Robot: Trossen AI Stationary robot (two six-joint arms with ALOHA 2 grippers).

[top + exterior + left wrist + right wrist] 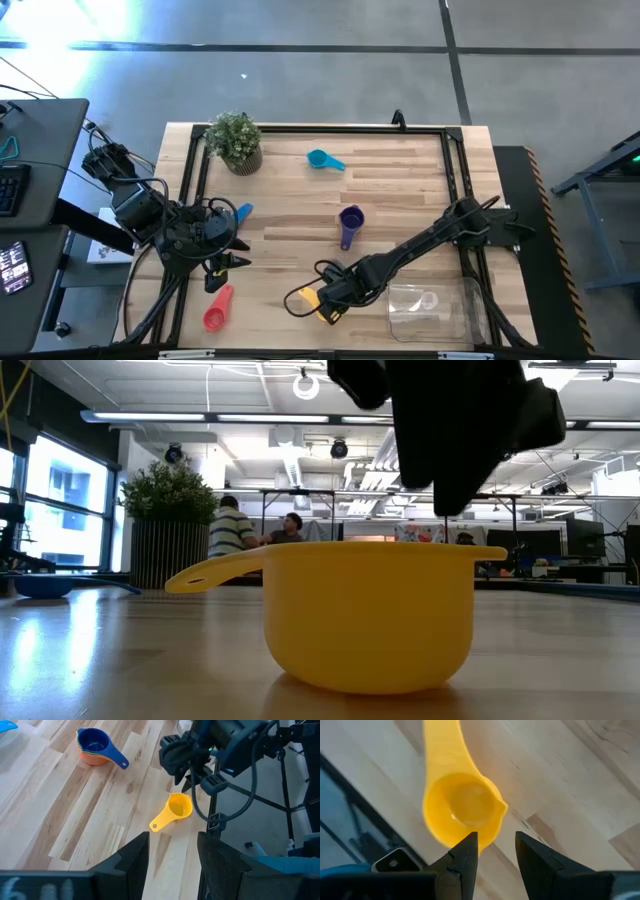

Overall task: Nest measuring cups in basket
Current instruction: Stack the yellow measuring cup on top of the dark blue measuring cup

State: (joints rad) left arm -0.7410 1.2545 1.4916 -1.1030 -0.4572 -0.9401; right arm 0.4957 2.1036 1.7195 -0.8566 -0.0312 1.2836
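Right gripper [328, 300] hangs just above the yellow cup [312, 296] near the front edge of the bench [400, 180], left of the basket [425, 310]. Its fingers are parted and empty — in the right wrist view one finger sits over the cup's rim, the other outside the wall, nothing closed yet. The cup [460, 810] stands upright on the wood, handle pointing away from the basket.

Left gripper [225, 245] waits near the left edge, fingers spread, holding nothing.

Other cups: teal [325, 160] toward the back edge, purple [350, 225] mid-bench, blue cup [243, 212] beside the left gripper, red cup [218, 308] at the front-left. A plant [237, 140] sits at the back-left corner. The basket at the front-right corner appears empty.

Step in hand, as I judge it: pinching the yellow cup's wall for a lift into the basket. To do it well — lower until one finger is inside the bowl and one outside, on the side opposite the handle, then close gently; the wall is thin plastic and may skid if nudged first. Lift straight, clear the basket rim, and set the cup down upright so later cups can seat.
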